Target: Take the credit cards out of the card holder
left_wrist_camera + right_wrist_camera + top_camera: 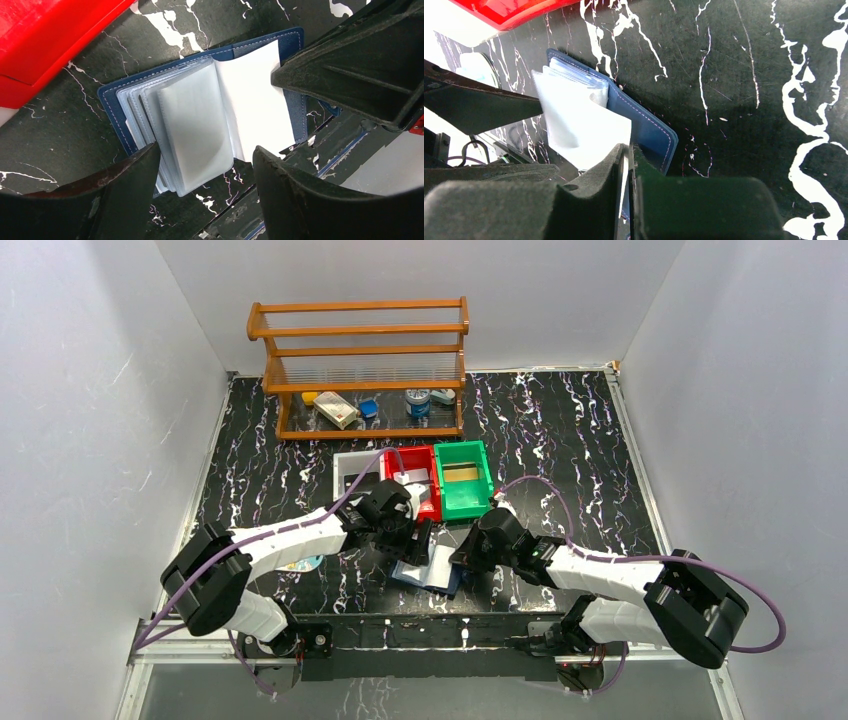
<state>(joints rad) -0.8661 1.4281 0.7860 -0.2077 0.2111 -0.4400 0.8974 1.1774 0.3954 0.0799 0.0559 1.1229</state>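
The dark navy card holder (432,573) lies open on the black marbled table between my two grippers. In the left wrist view its navy cover (112,107) carries a fan of clear plastic sleeves (195,125), and a white card (252,105) lies over the right half. My left gripper (205,152) is open and empty, hovering over the sleeves' near edge. My right gripper (629,150) is shut on the near edge of the white card (589,130), beside the navy cover (644,125). In the top view the left gripper (412,540) and right gripper (462,558) flank the holder.
A red bin (415,480), a green bin (463,478) and a grey tray (352,472) stand just behind the holder. A wooden rack (360,360) with several small items stands at the back. A white oval packet (300,563) lies under the left arm.
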